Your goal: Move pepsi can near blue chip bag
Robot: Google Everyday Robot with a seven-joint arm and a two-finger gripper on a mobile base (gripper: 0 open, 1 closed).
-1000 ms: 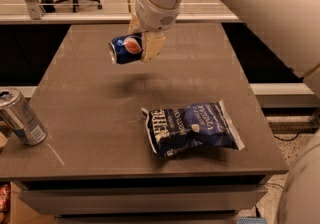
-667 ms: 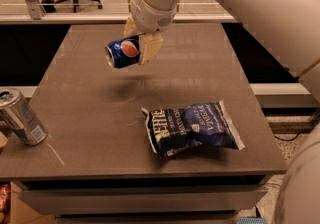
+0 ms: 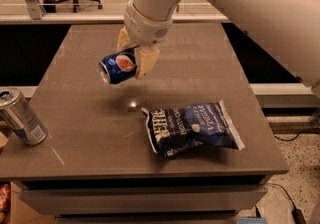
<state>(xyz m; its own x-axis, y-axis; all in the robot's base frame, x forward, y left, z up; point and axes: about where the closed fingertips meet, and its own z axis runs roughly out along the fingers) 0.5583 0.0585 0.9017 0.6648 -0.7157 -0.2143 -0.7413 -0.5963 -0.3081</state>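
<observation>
While your gripper [image 3: 134,57] clamps the pepsi can [image 3: 116,67] sideways in midair, the blue chip bag [image 3: 192,127] lies lower right, clearly apart

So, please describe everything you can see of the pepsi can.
The pepsi can is dark blue with a round red-white-blue logo and a silver end facing left. It looks like metal. It hangs sideways, slightly tilted, above the table, to the upper left of the blue chip bag. Only the claw touches it, shut on its right half.
</observation>
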